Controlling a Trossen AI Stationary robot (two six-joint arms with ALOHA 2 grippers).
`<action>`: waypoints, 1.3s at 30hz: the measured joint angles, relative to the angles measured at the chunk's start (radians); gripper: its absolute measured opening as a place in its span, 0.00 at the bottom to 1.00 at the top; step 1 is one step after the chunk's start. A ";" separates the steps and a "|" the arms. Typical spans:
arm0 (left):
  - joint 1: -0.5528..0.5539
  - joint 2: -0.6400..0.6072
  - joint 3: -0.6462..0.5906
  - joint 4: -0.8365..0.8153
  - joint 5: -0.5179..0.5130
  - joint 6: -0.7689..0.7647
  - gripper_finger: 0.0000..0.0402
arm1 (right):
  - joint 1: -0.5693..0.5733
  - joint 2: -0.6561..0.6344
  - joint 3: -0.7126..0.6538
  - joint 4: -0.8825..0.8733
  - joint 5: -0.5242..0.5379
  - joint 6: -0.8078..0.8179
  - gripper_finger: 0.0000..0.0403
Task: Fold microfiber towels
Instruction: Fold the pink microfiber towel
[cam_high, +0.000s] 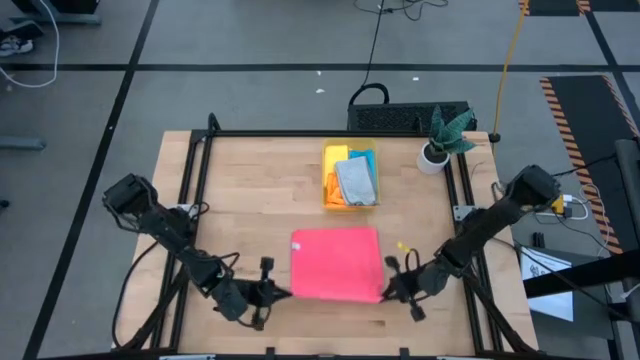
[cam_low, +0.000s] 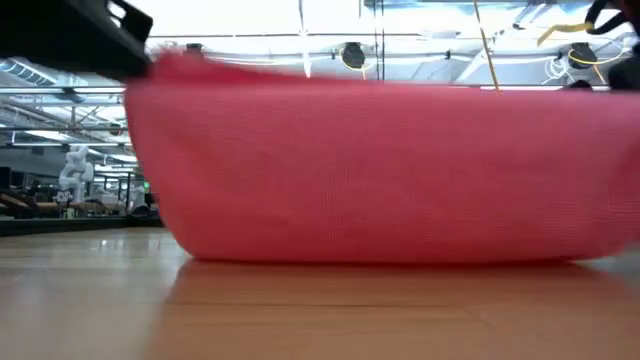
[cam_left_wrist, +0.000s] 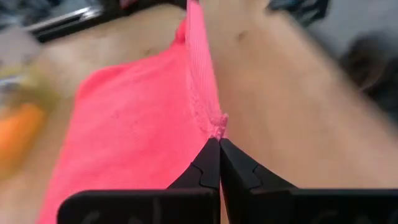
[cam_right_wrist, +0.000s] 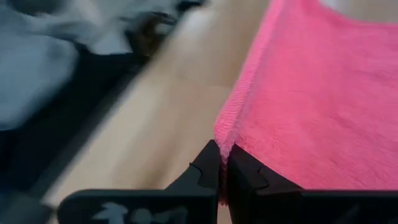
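The pink towel (cam_high: 336, 262) lies near the table's front middle, its near edge raised; in the low view (cam_low: 380, 170) it fills the picture as a sagging sheet. My left gripper (cam_high: 281, 293) is shut on its near left corner, my right gripper (cam_high: 389, 290) on its near right corner. The yellow, orange, blue and grey towels (cam_high: 354, 180) lie in the yellow bin (cam_high: 328, 178) at the far middle. My left gripper pinches the pink towel's near left corner (cam_left_wrist: 216, 127) between its two fingertips, coming level from the table's left. That corner is lifted off the table. My right gripper pinches the towel's near right corner (cam_right_wrist: 224, 138) between its two fingertips, coming level from the table's right. That corner is lifted; the edge between the grippers (cam_low: 380, 90) runs nearly straight and the cloth sags below it onto the table (cam_low: 380, 258).
A green plant in a white pot (cam_high: 440, 145) stands at the far right corner. A black frame (cam_high: 190, 180) runs along the table's left, far and right sides. Bare wood (cam_high: 240, 190) lies left of the bin.
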 joint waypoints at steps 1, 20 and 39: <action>-0.011 0.000 -0.002 0.031 0.016 -0.021 0.00 | 0.006 0.029 -0.006 0.062 -0.040 -0.009 0.00; -0.094 0.000 -0.002 0.061 -0.088 -0.089 0.01 | -0.008 0.022 0.030 0.191 -0.102 0.018 0.00; -0.081 0.000 -0.002 0.048 -0.106 -0.094 0.02 | -0.102 0.003 0.111 -0.177 -0.254 0.064 0.15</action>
